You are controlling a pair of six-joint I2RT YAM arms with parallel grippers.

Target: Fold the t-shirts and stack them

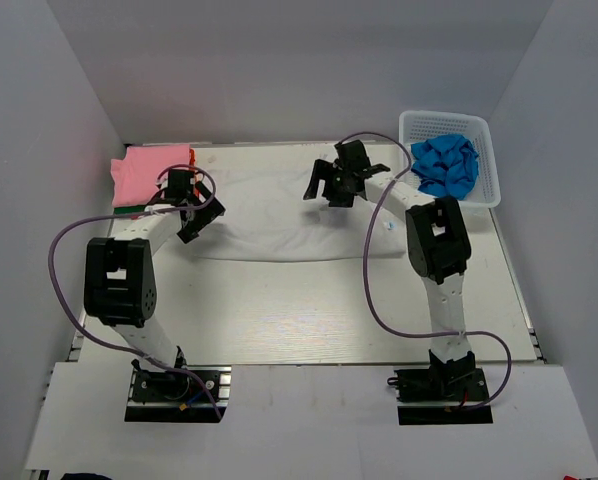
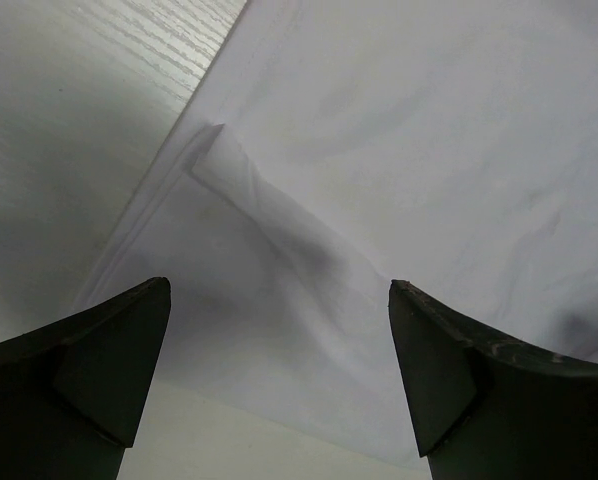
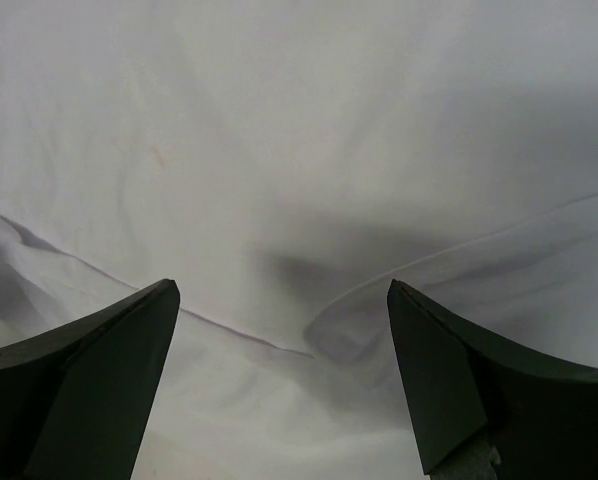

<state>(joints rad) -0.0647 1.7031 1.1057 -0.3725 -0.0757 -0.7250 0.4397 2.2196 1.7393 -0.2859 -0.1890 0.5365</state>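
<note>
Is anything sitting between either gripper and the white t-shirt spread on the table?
Nothing visible does. Both wrist views show only bare white cloth below the open jaws. The left gripper hangs over the left edge of the white t-shirt, and the right gripper hangs over wrinkled cloth farther right.

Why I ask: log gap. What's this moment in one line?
left gripper open over white t-shirt edge | right gripper open over it | blue t-shirt in basket | pink t-shirt far-left

Pale table (image 1: 279, 315), white t-shirt (image 1: 279, 215) spread flat, pink-topped stack (image 1: 151, 176), mesh basket (image 1: 491, 160)
</note>
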